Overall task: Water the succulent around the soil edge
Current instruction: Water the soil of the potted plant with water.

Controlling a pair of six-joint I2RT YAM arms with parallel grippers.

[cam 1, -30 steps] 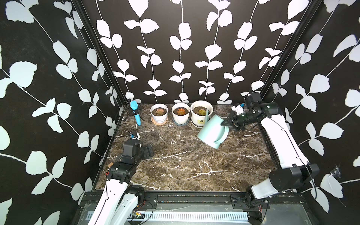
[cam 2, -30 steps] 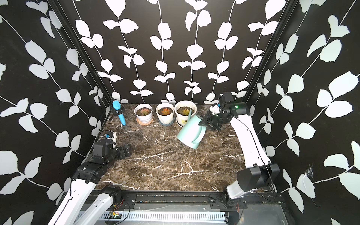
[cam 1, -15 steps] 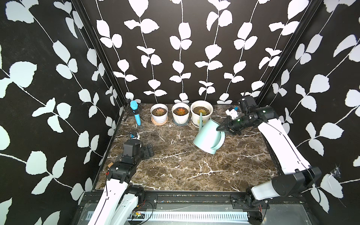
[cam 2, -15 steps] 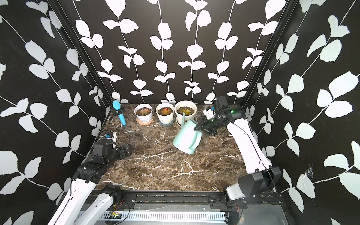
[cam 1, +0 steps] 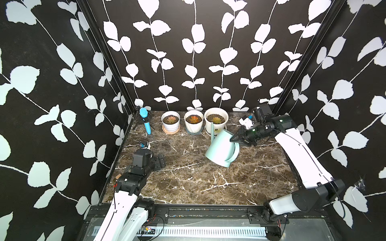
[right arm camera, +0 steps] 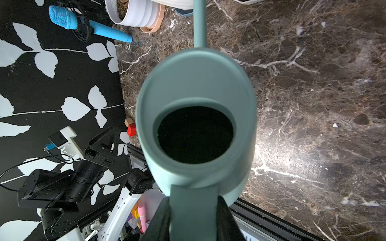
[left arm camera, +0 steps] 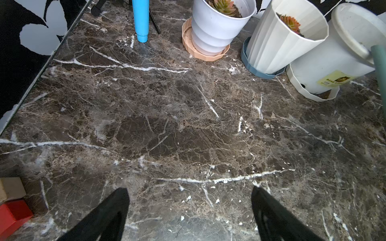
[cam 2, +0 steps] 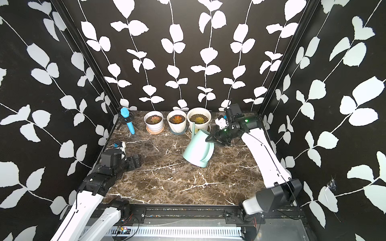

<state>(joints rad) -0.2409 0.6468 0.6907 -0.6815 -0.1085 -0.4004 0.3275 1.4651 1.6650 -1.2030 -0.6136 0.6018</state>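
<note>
Three succulents grow in white pots along the back wall: left (cam 1: 171,119), middle (cam 1: 193,119) and right (cam 1: 216,119). A mint-green watering can (cam 1: 221,149) (cam 2: 198,149) hangs tilted above the marble table, right of centre. My right gripper (cam 1: 232,139) (right arm camera: 193,208) is shut on its flat handle. The thin spout (cam 1: 212,129) (left arm camera: 379,56) rises in front of the right pot (cam 1: 215,125), with its tip near the front rim. No water shows. My left gripper (cam 1: 159,161) (left arm camera: 190,189) stands open and empty low over the table's left side.
A blue microphone (cam 1: 145,121) on a small stand sits at the back left corner. A red block (left arm camera: 12,215) and a tan block (left arm camera: 10,187) lie by the left wall. The pots stand on saucers (left arm camera: 205,53) close together. Black leaf-patterned walls enclose three sides.
My right arm has carried the watering can leftward and a little toward the front, and the spout has swung up in front of the right pot. The left arm has not moved.
</note>
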